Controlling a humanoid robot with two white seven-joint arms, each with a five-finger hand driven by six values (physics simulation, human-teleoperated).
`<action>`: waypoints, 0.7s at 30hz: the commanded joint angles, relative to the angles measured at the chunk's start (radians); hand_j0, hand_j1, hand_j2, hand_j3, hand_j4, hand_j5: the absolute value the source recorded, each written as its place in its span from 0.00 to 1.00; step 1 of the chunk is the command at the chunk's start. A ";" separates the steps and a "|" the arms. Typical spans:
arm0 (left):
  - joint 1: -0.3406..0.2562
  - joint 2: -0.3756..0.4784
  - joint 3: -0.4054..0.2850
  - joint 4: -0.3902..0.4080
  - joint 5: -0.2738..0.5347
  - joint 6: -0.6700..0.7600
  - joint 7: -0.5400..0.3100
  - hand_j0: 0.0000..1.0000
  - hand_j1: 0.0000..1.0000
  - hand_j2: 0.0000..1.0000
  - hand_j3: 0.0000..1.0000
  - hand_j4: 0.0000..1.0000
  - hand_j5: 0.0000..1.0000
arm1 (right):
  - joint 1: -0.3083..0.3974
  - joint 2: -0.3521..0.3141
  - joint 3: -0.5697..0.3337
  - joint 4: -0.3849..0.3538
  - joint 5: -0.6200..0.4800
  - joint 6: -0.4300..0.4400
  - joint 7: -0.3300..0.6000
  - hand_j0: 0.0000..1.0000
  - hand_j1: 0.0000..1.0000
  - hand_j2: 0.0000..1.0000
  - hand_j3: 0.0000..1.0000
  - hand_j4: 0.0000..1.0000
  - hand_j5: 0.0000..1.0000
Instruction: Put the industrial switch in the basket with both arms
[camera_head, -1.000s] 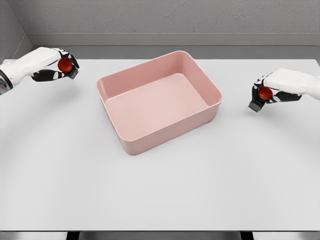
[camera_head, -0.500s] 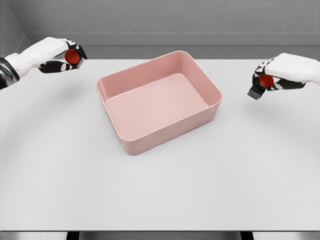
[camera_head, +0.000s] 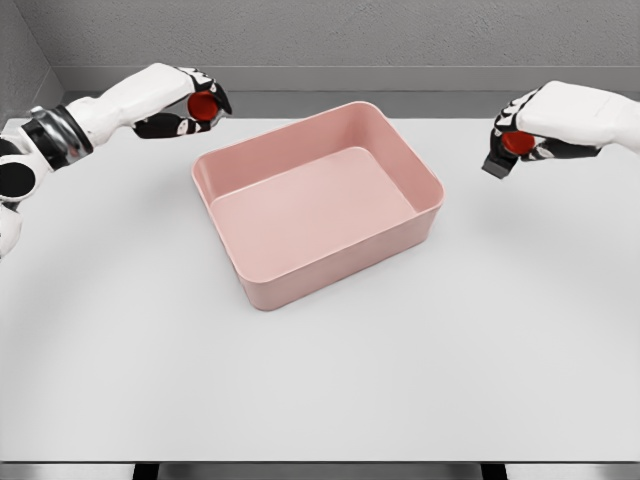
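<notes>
Each of the 2 hands grips a red-buttoned switch, the left hand (camera_head: 190, 108) at 11 o'clock of the pink basket (camera_head: 230, 165), the right hand (camera_head: 520, 135) at 3 o'clock; releasing early would likely drop either outside the rim.

View count: we've got one cam only, head view, so no overlap w/ another view.
Position: we sit above the near edge of the white table (camera_head: 320, 380), roughly centred on it.
Facing: we look fwd and down, toward the grey back wall (camera_head: 330, 35).
Distance: mid-range; we see the full table width and the near edge at the bottom.
Centre: pink basket (camera_head: 262, 291) sits about mid-frame, slightly up.
Arm entry: left hand (camera_head: 185, 105) comes in upper left, right hand (camera_head: 530, 125) upper right.
</notes>
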 joint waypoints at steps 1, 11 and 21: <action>-0.002 -0.028 -0.024 -0.014 0.009 0.003 0.002 0.51 0.51 0.51 0.51 0.51 0.51 | 0.000 0.002 0.000 -0.012 -0.006 0.003 0.002 0.42 0.42 0.42 0.42 0.42 0.42; -0.020 -0.075 -0.093 -0.081 0.009 0.003 0.002 0.51 0.51 0.51 0.51 0.51 0.51 | -0.011 0.034 0.001 -0.086 -0.004 0.003 0.005 0.42 0.42 0.42 0.42 0.42 0.42; -0.026 -0.068 -0.091 -0.149 0.012 0.003 0.003 1.00 1.00 1.00 1.00 1.00 1.00 | -0.031 0.109 0.003 -0.113 -0.004 0.003 0.048 0.42 0.42 0.42 0.42 0.42 0.42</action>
